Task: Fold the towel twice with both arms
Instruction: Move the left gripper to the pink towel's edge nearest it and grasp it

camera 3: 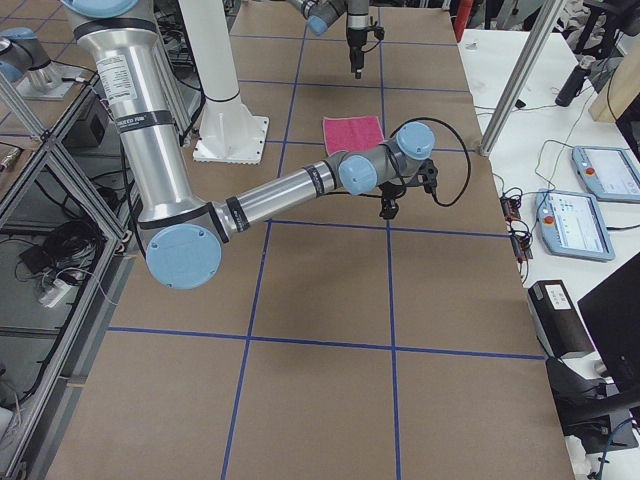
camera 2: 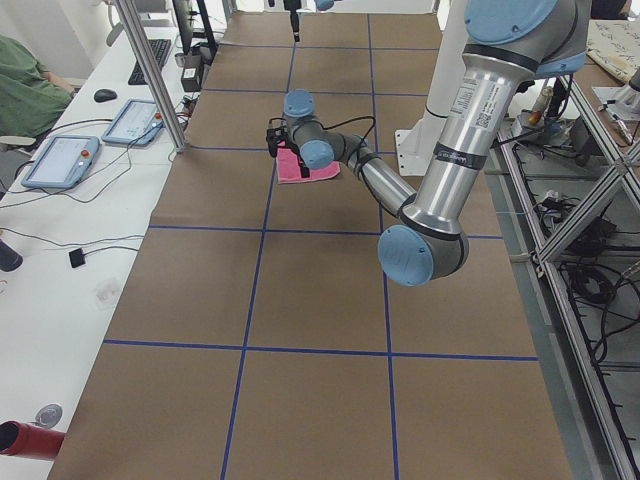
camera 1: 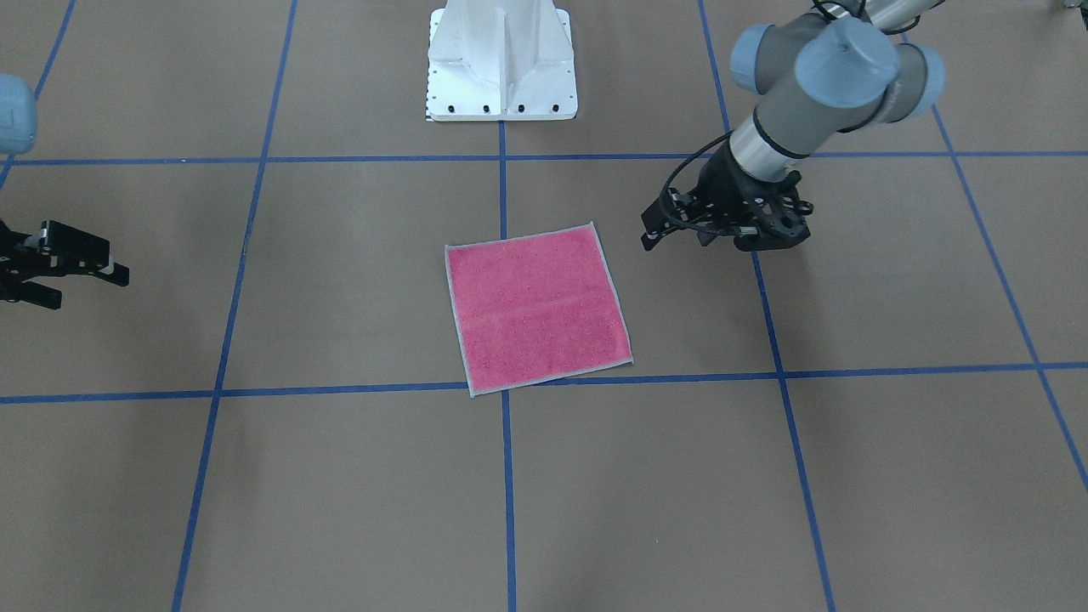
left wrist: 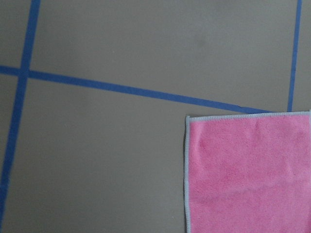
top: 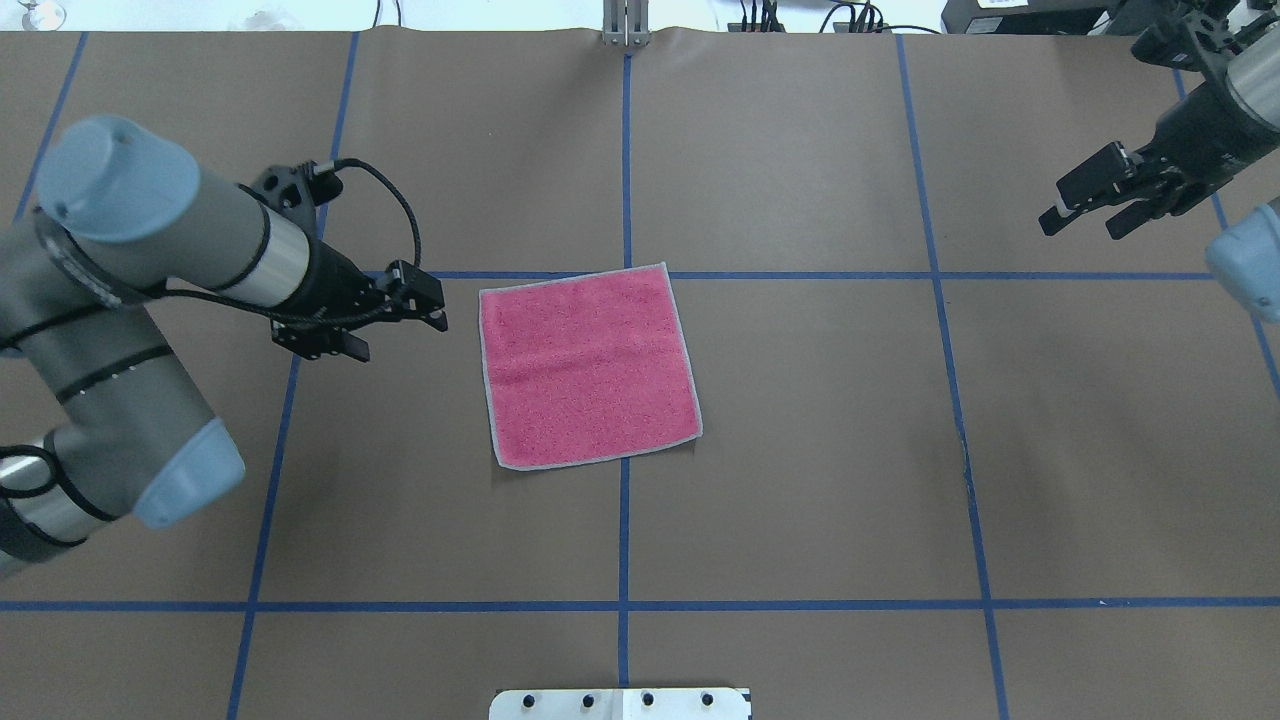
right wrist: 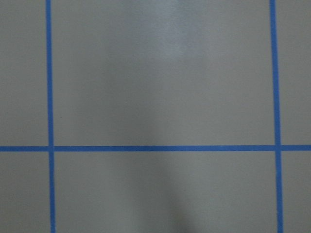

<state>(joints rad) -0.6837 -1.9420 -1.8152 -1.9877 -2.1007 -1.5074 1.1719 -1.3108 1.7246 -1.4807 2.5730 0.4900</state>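
Exterior front-facing: right gripper [camera 1: 89, 287] edge-cropped

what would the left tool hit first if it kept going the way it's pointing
Probably the bare brown table just beside the towel, near its edge; the left tool points mostly down, though depth is unclear.

Even, diffuse overhead light, slightly cool cast. Shadows on table [camera 1: 340, 280] soft and faint; thin dark line under towel [top: 590, 365] along its robot-side edge. Right wrist view: pale sheen top centre, dim band below. Wrist views slightly soft; exterior views sharp.
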